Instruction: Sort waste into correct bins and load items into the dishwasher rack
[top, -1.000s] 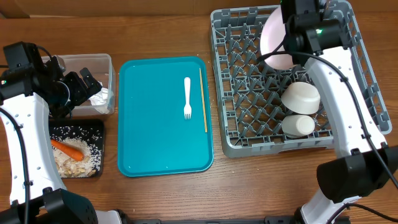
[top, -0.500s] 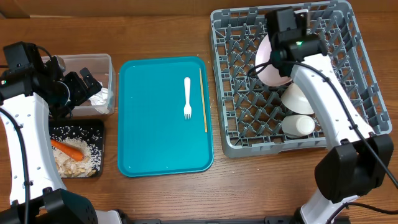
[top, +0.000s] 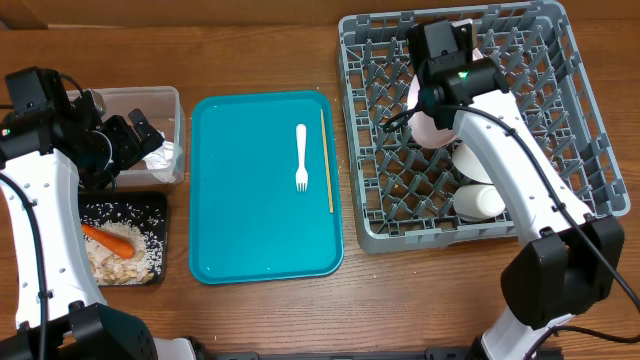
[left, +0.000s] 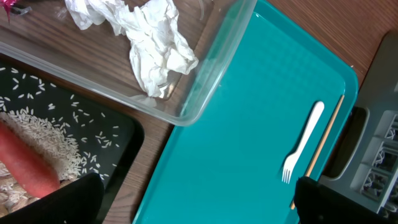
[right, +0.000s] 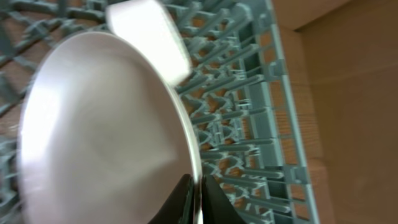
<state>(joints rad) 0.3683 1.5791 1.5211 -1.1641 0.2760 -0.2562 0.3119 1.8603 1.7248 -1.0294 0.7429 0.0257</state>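
right gripper (right: 196, 200) clamped on white plate (right: 99, 137) rim among rack (right: 249, 146) pegs, white bowl (right: 146, 31) near | left gripper (left: 199, 196) spread wide by clear tub (left: 208, 78)

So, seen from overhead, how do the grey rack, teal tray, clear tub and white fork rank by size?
1. Grey plastic pegged rack
2. Flat teal serving tray
3. Clear plastic tub
4. White plastic fork
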